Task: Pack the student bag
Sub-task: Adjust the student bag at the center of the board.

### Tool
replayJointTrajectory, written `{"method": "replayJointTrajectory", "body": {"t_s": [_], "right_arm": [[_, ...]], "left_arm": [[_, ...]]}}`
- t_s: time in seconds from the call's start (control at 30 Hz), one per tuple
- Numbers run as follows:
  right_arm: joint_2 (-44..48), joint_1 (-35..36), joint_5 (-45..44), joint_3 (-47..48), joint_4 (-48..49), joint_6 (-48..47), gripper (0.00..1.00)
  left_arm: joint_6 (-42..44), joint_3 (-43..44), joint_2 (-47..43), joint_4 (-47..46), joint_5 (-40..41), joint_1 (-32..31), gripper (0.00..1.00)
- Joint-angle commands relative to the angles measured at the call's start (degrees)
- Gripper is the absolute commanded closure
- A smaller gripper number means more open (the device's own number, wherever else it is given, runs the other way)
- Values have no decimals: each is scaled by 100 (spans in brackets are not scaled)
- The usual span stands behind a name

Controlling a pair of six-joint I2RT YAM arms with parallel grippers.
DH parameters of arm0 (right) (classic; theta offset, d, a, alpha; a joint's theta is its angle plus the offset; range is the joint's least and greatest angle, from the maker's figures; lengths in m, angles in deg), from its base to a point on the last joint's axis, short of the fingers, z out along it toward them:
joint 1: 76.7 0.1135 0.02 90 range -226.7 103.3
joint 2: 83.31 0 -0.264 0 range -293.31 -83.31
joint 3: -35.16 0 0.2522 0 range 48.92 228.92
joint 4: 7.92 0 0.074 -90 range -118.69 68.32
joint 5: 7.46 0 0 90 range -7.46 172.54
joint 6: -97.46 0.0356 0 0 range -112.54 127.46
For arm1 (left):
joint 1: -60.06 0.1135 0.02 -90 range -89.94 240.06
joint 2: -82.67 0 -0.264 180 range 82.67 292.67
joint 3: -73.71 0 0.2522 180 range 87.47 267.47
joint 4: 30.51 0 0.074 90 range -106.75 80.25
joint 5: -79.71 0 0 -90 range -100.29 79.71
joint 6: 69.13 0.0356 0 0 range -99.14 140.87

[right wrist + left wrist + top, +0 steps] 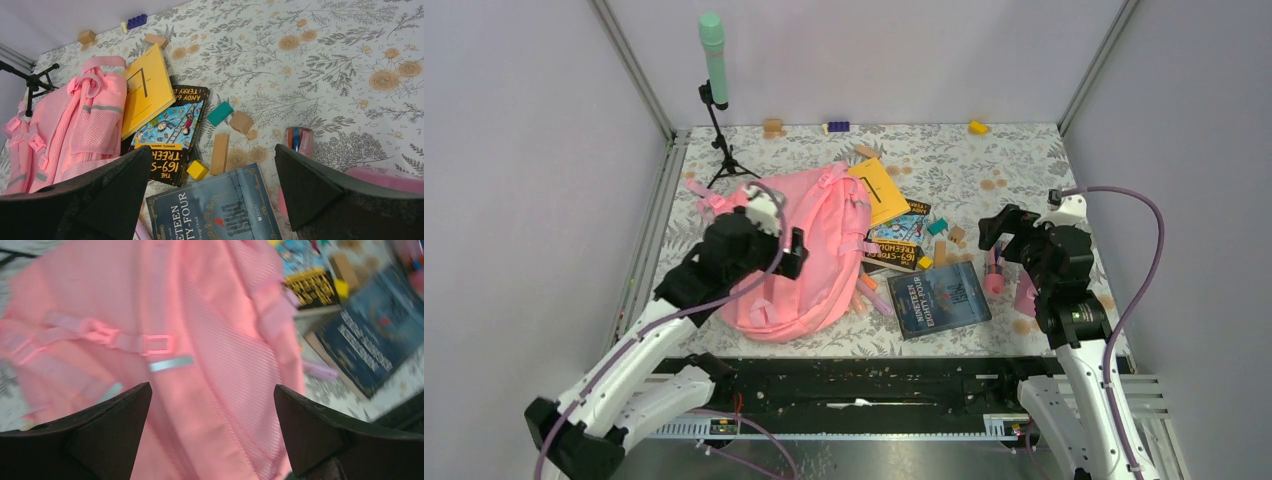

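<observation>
Now left jaws wide over student bag (pixel 809 250); right jaws wide near blue book (pixel 939 298).

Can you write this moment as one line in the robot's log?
backpack: lying on table | left end effector: open, above backpack | right end effector: open, empty | blue book: on table, outside backpack

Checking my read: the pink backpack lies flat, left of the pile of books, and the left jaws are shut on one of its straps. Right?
Not quite. The left gripper is not shut on a strap: the left wrist view shows its jaws wide apart above the student bag, gripping nothing. The bag does lie flat, left of the books.
</observation>
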Motion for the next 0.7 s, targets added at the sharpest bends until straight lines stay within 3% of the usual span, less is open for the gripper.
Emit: {"method": "replayJointTrajectory", "body": {"t_s": [0.0, 0.23, 0.47, 0.53, 0.57, 0.6, 0.67], "right_arm": [[85, -28, 132, -51, 228, -3, 0], [-46, -20, 214, -36, 228, 18, 0], [-62, -23, 439, -45, 224, 125, 0], [-86, -25, 598, -50, 228, 45, 0], [-86, -21, 886, -60, 280, -145, 8], [-67, -20, 1307, -126, 390, -325, 14], [17, -20, 1707, -280, 711, -277, 15]], "left_arm": [[351, 27, 554, -59, -107, -1050, 1], [400, 617, 1725, 331, 13, -2034, 1], [271, 754, 2490, 745, 196, -2176, 2], [285, 776, 2541, 900, 205, -2181, 19], [274, 770, 2551, 914, 245, -2183, 30], [239, 788, 2557, 932, 275, -2183, 36], [180, 813, 2562, 928, 212, -2188, 42]]}}
